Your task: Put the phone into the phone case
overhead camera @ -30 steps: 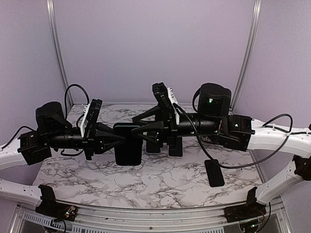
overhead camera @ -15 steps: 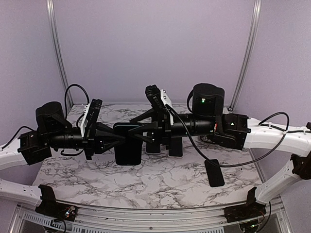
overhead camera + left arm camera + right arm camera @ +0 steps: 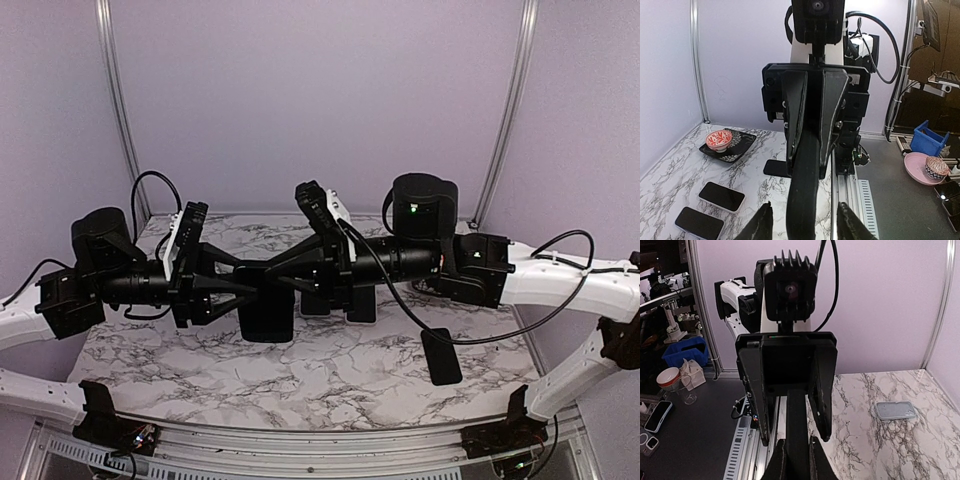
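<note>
Your right claw (image 3: 796,460) is clamped on a thin black slab (image 3: 268,315), which hangs on edge over the middle of the desk (image 3: 300,385) where the two arms meet. You cannot tell from these views whether the slab is the phone, the case, or one inside the other. Your left claw (image 3: 804,224) faces it from the left with its fingers spread, one on each side of the slab. A gap shows on both sides, so it grips nothing. A black flat piece (image 3: 440,356) lies on the near right of the desk, well apart from the claws. The left wrist view shows a red bowl (image 3: 719,140) on a dark plate (image 3: 743,144) and two phones (image 3: 722,196) (image 3: 699,223) lying flat nearby. The right wrist view shows a pale grey case (image 3: 896,410) lying flat on the desk.
</note>
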Robot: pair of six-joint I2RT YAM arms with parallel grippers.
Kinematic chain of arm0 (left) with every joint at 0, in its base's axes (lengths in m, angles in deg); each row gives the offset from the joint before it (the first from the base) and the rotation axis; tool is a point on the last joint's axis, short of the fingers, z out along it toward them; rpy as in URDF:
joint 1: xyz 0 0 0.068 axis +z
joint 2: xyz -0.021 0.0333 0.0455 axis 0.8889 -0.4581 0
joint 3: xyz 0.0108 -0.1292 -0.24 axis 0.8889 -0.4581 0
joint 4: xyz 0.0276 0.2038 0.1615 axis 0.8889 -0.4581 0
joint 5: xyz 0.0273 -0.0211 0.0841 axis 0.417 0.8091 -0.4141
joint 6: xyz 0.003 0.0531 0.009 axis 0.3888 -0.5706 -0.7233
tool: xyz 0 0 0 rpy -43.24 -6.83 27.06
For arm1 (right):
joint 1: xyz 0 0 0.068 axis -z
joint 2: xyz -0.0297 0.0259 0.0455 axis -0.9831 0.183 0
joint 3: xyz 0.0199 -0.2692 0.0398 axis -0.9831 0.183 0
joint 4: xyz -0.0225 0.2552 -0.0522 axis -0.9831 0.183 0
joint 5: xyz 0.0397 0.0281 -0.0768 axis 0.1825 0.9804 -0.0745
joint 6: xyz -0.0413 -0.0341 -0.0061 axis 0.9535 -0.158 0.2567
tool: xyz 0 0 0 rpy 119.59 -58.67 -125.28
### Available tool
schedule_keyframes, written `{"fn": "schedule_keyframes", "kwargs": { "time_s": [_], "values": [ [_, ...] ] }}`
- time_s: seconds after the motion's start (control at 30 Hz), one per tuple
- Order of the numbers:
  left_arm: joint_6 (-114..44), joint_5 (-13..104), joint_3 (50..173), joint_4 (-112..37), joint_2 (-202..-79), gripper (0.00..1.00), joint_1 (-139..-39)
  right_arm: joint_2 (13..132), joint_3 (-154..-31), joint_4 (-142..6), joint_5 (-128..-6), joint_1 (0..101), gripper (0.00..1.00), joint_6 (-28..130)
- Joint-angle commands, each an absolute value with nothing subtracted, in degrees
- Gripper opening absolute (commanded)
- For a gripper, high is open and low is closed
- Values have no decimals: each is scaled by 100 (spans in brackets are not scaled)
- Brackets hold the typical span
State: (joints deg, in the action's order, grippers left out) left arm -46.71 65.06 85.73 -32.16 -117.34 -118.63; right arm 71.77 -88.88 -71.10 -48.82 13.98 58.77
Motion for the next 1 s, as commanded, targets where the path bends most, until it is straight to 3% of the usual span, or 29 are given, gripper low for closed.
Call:
{"fn": "schedule_keyframes", "kwargs": {
  "time_s": [0.0,0.13,0.3,0.33,0.4,0.43,0.5,0.57,0.73,0.97],
  "values": [
    [-4618,6427,8829,-2983,-11661,33,-11882,7107,-9064,-7317,-4891,1424,0,5909],
    [-4650,6423,8814,-2994,-11662,3,-11881,7044,-9004,-7406,-4876,1424,0,5901],
    [-4651,6414,8838,-3048,-11684,0,-11881,7034,-9000,-7369,-4900,1423,0,5896],
    [-4651,6355,8835,-3026,-11668,0,-11882,7022,-8995,-7365,-4975,1424,8,5873],
    [-4601,6157,8813,-2916,-11576,0,-11882,6981,-8898,-7395,-5124,1424,43,5830],
    [-4533,6049,8777,-2829,-11519,0,-11881,6947,-8824,-7428,-5193,1424,55,5807],
    [-4422,5876,8738,-2680,-11407,0,-11881,6857,-8519,-7588,-5360,1437,67,5629],
    [-4301,5804,8735,-2590,-11375,0,-11881,6792,-8208,-7812,-5511,1432,70,5437],
    [-3939,5925,8726,-2405,-11425,0,-11881,6897,-7887,-8012,-5493,1433,68,5114],
    [-3712,5999,8682,-2317,-11526,0,-11881,7111,-7932,-8367,-5043,1432,11,5012]
  ]
}}
